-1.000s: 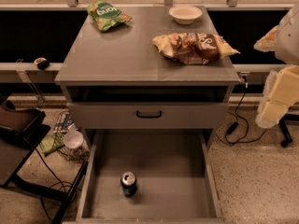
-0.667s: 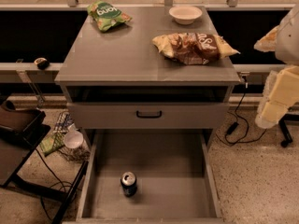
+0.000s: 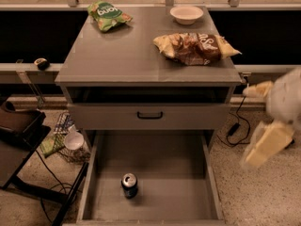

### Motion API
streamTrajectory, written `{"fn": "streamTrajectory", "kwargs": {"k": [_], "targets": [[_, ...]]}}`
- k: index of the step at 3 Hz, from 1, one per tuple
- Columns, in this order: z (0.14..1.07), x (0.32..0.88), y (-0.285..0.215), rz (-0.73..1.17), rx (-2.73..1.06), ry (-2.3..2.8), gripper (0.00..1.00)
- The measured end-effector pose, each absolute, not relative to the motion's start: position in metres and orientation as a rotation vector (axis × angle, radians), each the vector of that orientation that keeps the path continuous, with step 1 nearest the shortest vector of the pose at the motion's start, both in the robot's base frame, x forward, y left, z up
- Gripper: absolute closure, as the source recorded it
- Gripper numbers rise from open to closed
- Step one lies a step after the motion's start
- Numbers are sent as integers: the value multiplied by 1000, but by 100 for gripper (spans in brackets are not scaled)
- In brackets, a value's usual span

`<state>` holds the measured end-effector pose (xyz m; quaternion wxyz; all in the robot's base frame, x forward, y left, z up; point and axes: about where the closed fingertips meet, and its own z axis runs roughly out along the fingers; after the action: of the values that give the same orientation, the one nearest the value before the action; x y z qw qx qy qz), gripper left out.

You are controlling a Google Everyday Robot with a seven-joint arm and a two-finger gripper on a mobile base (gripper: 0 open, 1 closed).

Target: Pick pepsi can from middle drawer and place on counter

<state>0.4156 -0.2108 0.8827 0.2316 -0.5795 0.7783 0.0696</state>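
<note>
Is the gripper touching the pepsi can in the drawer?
Apart. The camera view shows the gripper outside the middle drawer, well clear of the pepsi can.

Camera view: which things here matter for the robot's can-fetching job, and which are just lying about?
Job: pepsi can upright in the middle drawer; counter; gripper, right of the drawer.
Lying about: green snack bag, brown chip bag, white bowl, white cup left of the drawer.

Silver top up, a dark-blue pepsi can stands left of centre on the open middle drawer floor, below the grey table; the hand hangs right of the cabinet.
</note>
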Motion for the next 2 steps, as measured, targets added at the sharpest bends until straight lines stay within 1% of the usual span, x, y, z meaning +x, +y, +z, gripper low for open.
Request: {"fn": "streamTrajectory", "kwargs": {"k": [1,2], "targets": [[776,407,-191,466,-1434,2000,0],[741,432,-178,501,-1321,1847,0]]}}
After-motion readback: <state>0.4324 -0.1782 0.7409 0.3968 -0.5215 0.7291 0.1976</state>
